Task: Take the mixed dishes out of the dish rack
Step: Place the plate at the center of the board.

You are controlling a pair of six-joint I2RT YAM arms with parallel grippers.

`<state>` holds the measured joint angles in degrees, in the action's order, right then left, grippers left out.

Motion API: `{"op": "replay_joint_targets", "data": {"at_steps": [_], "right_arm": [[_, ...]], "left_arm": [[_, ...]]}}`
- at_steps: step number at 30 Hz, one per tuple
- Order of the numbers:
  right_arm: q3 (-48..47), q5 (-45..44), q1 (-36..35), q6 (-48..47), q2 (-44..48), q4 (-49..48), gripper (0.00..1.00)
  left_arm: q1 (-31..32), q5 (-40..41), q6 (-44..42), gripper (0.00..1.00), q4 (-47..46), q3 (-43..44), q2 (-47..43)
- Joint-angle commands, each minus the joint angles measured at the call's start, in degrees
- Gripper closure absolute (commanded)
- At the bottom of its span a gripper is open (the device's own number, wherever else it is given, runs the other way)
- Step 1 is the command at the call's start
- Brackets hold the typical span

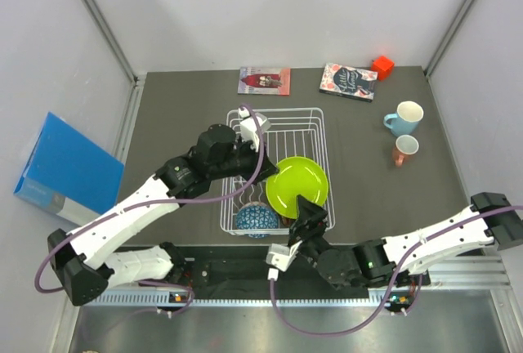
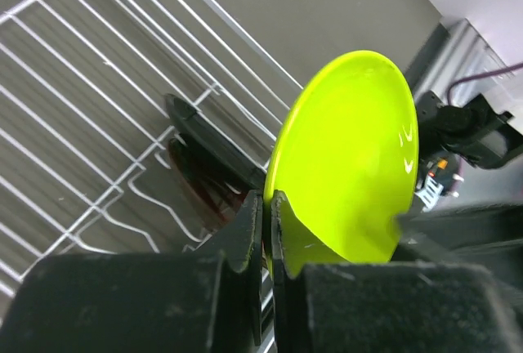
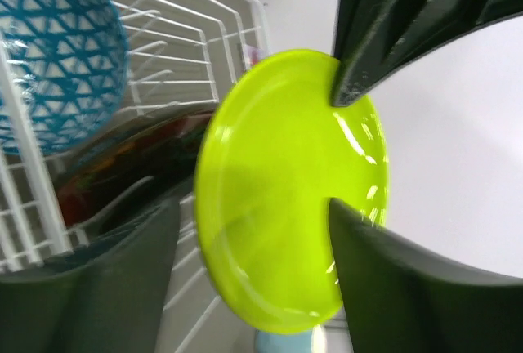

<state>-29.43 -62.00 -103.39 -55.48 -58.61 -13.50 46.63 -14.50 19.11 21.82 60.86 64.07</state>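
**Top view.** The lime green plate (image 1: 298, 185) stands tilted in the near right part of the dish rack (image 1: 315, 124), above the wires, its face turned up toward the camera. The left gripper (image 1: 261, 177) meets the plate's rim at about 10 o'clock. The right gripper (image 1: 309, 216) sits at the rim near 6 o'clock. Both arms are at the plate. The blue-patterned bowl (image 1: 255, 221) lies in the rack's near corner, at 7 o'clock from the plate.

**Left wrist view.** The left gripper (image 2: 266, 206) has its jaws drawn together, and they appear clamped on the thin lower edge of the plate (image 2: 351, 157). The plate rises from there toward 1 o'clock. A black plate (image 2: 208, 136) leans in the dividers just behind it.

**Right wrist view.** The right gripper (image 3: 335, 150) has its jaws apart, astride the plate's (image 3: 270, 198) rim at about 7 o'clock. The upper tip is at the edge.

The lift likely falls to the left arm, going straight up clear of the wires.
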Motion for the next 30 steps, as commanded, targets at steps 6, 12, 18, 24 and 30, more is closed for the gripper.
{"op": "replay_joint_targets", "data": {"at_steps": [6,12,18,24,30], "right_arm": [[-5.2,-10.1,-0.5,6.3,3.6,-10.1,0.0],[-12.7,-16.2,0.4,26.5,13.1,-8.4,0.01],[-11.0,-16.5,1.2,38.4,28.0,-9.4,0.0],[-7.8,-16.5,1.4,41.9,34.3,-9.4,0.0],[-7.0,-15.4,1.4,44.6,30.3,-8.1,0.0]], "left_arm": [[-2.1,11.9,1.0,1.0,-0.5,2.9,-2.8],[-19.4,14.8,9.2,1.0,1.9,6.6,-1.4],[-32.3,20.8,13.5,1.0,3.0,13.8,4.9],[-43.7,17.6,20.1,1.0,-2.6,16.3,15.9],[-48.4,19.1,21.9,1.0,-6.1,22.0,31.1]]}}
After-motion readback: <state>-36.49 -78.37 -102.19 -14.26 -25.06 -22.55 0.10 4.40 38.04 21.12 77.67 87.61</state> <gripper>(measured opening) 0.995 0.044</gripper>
